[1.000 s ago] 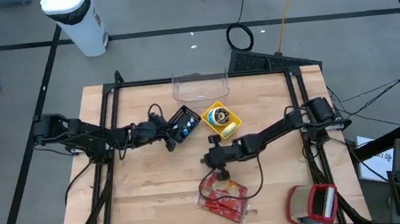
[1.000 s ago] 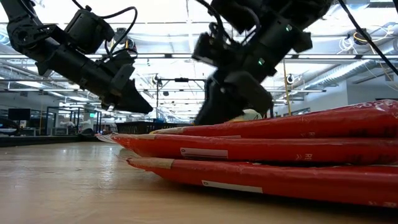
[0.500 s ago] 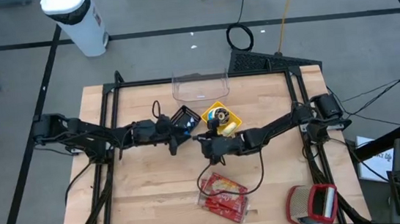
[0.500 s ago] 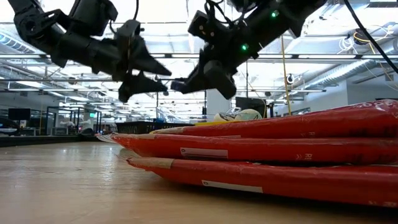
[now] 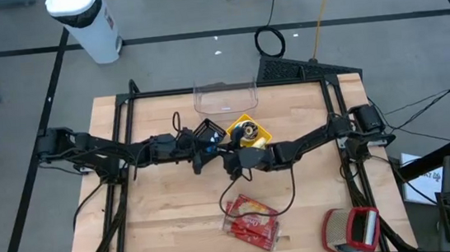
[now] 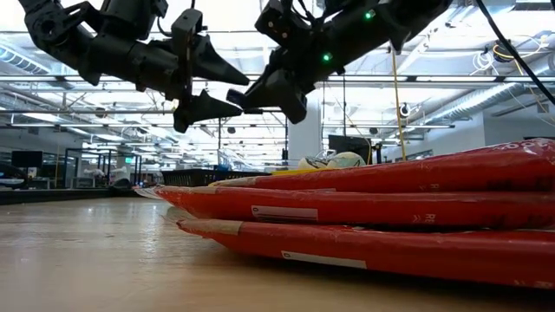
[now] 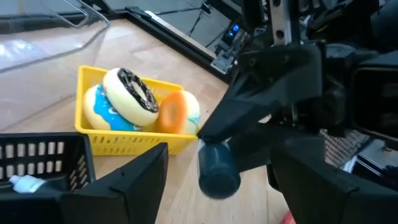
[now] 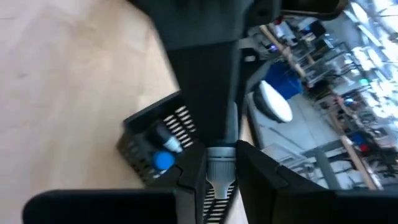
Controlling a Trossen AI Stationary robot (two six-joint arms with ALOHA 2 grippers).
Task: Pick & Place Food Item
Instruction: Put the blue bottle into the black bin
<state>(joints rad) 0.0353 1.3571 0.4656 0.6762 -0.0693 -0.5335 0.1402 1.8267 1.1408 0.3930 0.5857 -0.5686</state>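
Observation:
My right gripper [image 5: 227, 160] hangs over the middle of the table, shut on a small dark cylinder [image 7: 217, 173]. Just left of it, my left gripper [image 5: 202, 150] faces it and is open. In the left wrist view its two fingers stand on either side of the cylinder without touching it. The low view shows my right gripper [image 6: 247, 97] pointing into the gap of my left gripper [image 6: 212, 88], both well above the table. The yellow basket [image 5: 251, 133] of doughnuts [image 7: 134, 99] rests on the table just beyond them. My right gripper pinches the dark cylinder between its two fingers [image 7: 249, 118] at one end [image 7: 206, 148]. The fingers come nearly level from the table's right side. The cylinder sticks out past the fingertips, lifted clear of the table.
A black basket [image 5: 209, 132] holding a blue-capped item stands beside the yellow one. A clear container [image 5: 225, 98] sits at the far edge. Red packets [image 5: 252, 220] lie stacked toward the near edge, and a red and white item [image 5: 353, 229] lies at the near right corner.
My right gripper has risen from just above the red packets and gone toward the far edge and my left gripper, tipping from pointing down to nearly level. My left gripper has risen, levelled out and opened.

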